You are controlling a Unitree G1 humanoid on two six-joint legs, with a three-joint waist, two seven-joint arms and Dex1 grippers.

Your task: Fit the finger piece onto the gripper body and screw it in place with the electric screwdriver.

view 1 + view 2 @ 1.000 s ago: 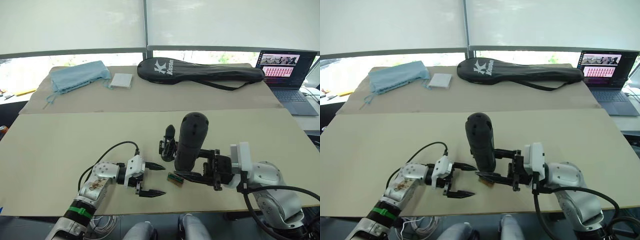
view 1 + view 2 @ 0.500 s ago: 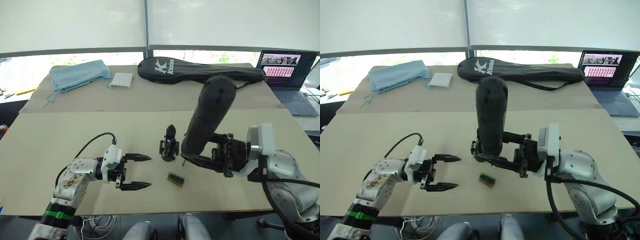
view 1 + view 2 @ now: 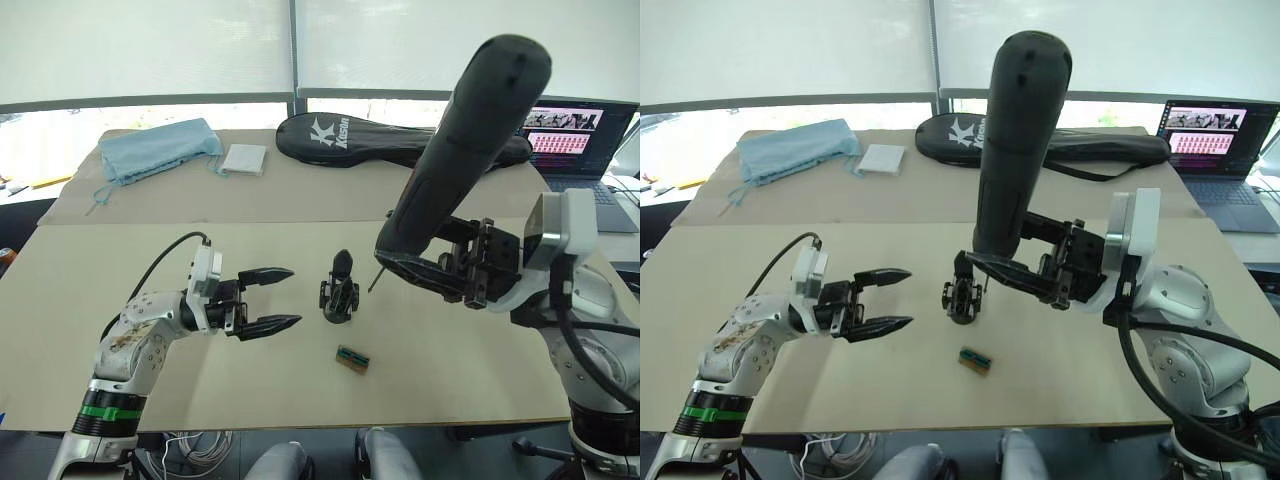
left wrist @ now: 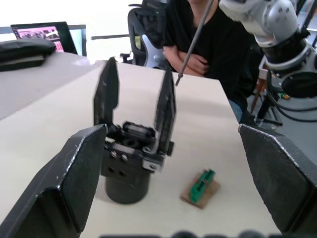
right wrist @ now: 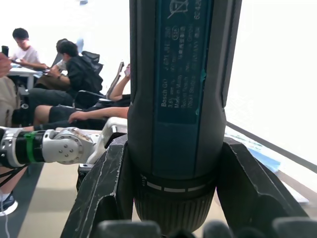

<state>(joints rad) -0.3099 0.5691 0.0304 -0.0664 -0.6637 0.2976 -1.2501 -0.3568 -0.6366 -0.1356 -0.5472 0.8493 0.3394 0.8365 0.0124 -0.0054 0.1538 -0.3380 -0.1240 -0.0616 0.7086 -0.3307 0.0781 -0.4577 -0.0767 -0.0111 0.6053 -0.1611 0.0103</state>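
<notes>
The gripper body [image 3: 339, 294] stands upright mid-table, a black block on a round base [image 4: 127, 182]. Two black tapered fingers [image 4: 107, 94] rise from it side by side; I cannot tell which is the finger piece. My right gripper [image 3: 408, 252] is shut on the lower end of the electric screwdriver [image 3: 470, 140], which is raised and leans up to the right. Its thin bit [image 3: 373, 282] points down just right of the gripper body. The fingers [image 5: 105, 191] clamp the screwdriver [image 5: 182, 94] from both sides. My left gripper [image 3: 293, 296] hovers open to the left of the gripper body, empty.
A small green part on a brown scrap [image 3: 351, 358] lies in front of the gripper body. At the back lie a black racket bag [image 3: 400, 140], a blue cloth [image 3: 160, 150] and a white pad [image 3: 243, 160]. A laptop [image 3: 575, 140] is far right. Seated people [image 5: 74, 74] show beyond the table.
My right arm has lifted the screwdriver high and tilted it, bringing the bit beside the gripper body. My left gripper has risen from the table's front edge and stays open.
</notes>
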